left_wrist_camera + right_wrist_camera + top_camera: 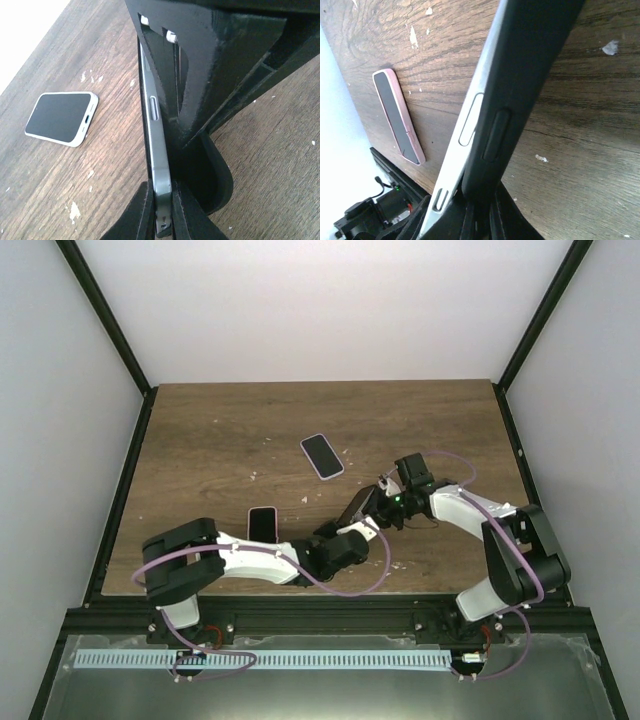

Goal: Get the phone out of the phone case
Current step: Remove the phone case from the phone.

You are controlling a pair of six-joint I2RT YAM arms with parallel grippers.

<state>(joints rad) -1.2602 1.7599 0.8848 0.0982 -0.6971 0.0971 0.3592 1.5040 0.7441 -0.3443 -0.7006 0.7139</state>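
The step in hand is the separation itself: both arms meet over the near middle of the counter (pixel 220 430) and hold the phone (pixel 156 145) on edge between them, clear of the wood. The left pincer (pixel 162 200) is closed narrow on the phone's grey metal rim at its lower end, one finger on each face. The right pincer (pixel 470 215) is closed narrow as well, and from its own camera it seems to grip the black phone case (pixel 520 75) at its lower end, though the phone's silver corner runs down beside the same fingers, so exactly what is pinched there is hard to tell. In the right wrist view the silver side of the phone stands proud of the case along its length, with a side button exposed, so I judge the phone partly peeled out but not free. Two other handsets lie flat on the counter, untouched: a pink phone (pixel 395 112) near the left arm and a white-cased phone (pixel 60 117) further off. The next move calls for the two pincers to draw apart or twist against each other, keeping both grips firm so neither piece slips and drops
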